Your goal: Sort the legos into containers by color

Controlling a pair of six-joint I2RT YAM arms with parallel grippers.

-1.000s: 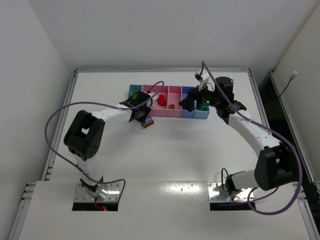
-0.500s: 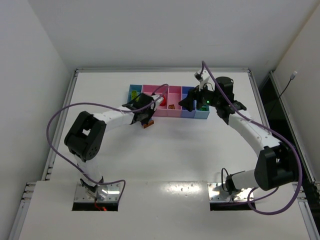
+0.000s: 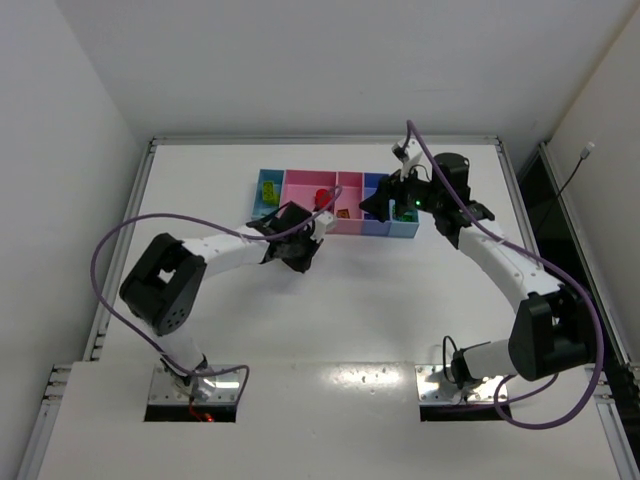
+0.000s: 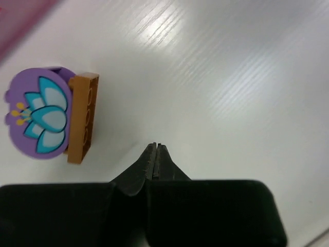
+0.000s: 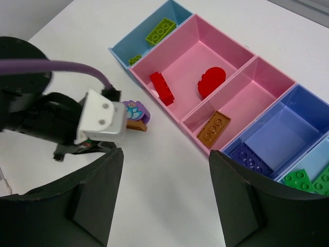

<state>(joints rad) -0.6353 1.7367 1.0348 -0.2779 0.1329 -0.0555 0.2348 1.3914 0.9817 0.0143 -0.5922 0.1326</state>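
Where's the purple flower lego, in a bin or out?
Out: the purple flower lego lies on the table, against an orange-brown brick.

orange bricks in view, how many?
2. One orange brick lies in the narrower pink bin; a second orange brick sits on the table against the purple flower piece, near the left end effector. More could be hidden.

the flower brick [image 5: 134, 109] lies on the table [image 5: 169, 170] just before the bins [image 5: 190, 56].
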